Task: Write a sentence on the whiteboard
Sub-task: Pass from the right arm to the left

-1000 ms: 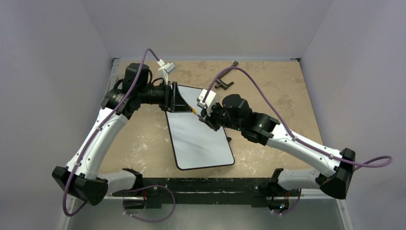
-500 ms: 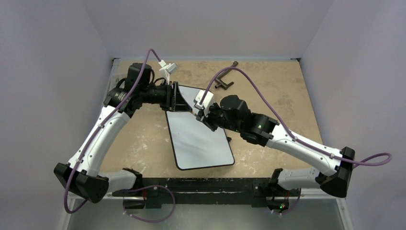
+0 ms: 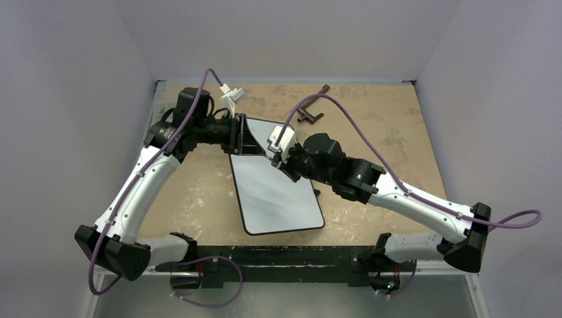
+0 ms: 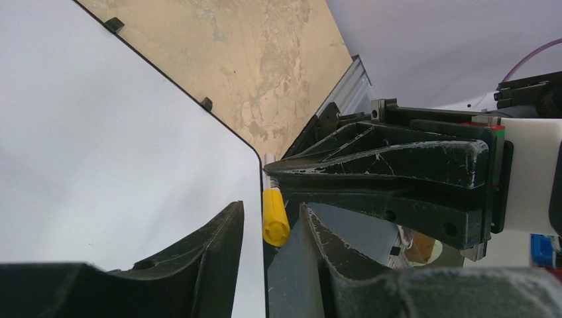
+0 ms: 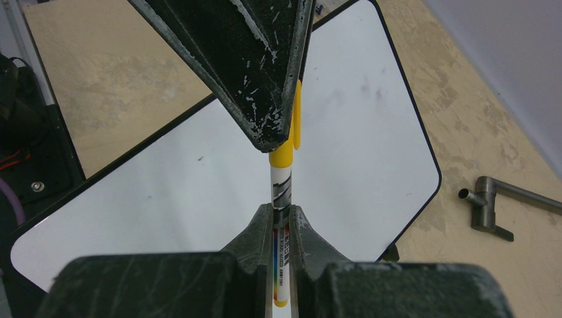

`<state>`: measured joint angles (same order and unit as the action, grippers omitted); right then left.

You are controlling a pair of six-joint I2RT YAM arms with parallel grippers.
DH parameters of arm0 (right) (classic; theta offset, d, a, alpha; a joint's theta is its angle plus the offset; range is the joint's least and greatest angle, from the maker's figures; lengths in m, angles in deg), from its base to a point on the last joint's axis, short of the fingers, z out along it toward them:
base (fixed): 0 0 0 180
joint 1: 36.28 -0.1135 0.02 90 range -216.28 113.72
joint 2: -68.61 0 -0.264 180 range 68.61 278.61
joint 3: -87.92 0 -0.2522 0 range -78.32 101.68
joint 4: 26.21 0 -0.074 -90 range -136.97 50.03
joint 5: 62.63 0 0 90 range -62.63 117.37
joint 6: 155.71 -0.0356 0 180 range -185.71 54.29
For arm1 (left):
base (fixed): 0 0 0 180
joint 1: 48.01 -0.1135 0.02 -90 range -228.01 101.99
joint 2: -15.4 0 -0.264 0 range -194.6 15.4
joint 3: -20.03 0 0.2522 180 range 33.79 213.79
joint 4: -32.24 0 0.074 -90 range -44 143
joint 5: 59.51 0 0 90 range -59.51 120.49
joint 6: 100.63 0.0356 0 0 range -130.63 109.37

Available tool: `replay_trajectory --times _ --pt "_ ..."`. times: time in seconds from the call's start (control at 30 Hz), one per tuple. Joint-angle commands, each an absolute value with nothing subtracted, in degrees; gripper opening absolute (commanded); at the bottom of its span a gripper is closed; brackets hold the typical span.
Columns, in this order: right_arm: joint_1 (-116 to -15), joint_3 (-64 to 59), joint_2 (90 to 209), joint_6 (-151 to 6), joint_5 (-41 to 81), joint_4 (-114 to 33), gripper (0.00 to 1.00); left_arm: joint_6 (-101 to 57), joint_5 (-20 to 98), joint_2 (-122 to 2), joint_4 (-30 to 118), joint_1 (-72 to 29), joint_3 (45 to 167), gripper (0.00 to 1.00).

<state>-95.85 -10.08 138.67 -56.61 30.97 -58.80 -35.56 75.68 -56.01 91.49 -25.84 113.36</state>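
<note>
The blank whiteboard [image 3: 275, 199] lay flat on the tan surface [image 3: 378, 126]. Over its far half the right tool [image 5: 281, 215] clamped a marker [image 5: 281, 182] (clear only from the wrist cameras). The left tool [image 4: 268, 213] stood narrow around the yellow cap [image 4: 275, 224], with a slit beside it.

Whiteboard [image 3: 278, 199]: plain white, thin black frame. Marker [image 5: 281, 182]: white barrel, rainbow-striped label, yellow cap [image 4: 274, 222]. Table [image 3: 384, 112]: mottled tan. Cables [image 4: 538, 51]: purple. Arms [image 3: 142, 192]: white, black joints.
</note>
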Motion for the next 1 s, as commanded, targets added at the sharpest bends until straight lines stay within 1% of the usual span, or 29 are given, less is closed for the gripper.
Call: replay_trajectory --times 0.0,0.3,0.57,0.77,0.9,0.93,0.97 --pt "-96.49 -7.44 138.00 -55.57 32.20 -56.90 0.00 -35.23 76.53 -56.30 90.73 -25.60 112.94 0.35" --pt "-97.19 -7.05 138.13 -55.18 32.86 -57.08 0.00 -35.32 77.05 -56.86 90.69 -25.51 113.04 0.34" --pt "-97.53 -7.13 138.39 -53.99 33.78 -56.73 0.00 -34.94 77.42 -56.65 91.06 -25.25 112.23 0.28" --pt "-98.26 -7.67 138.39 -52.27 35.98 -56.13 0.00 -34.81 77.85 -56.43 91.17 -25.25 112.02 0.26" --pt "-98.63 -8.15 138.16 -51.23 37.19 -55.51 0.00 -34.84 78.19 -56.41 91.09 -25.20 111.93 0.18" --pt "-98.68 -8.24 138.13 -51.16 37.31 -55.34 0.00 -34.88 78.35 -56.46 91.01 -25.17 111.93 0.13" --pt "-98.76 -8.36 138.01 -51.15 37.30 -55.21 0.00 -34.89 78.38 -56.48 90.88 -25.28 111.93 0.07"
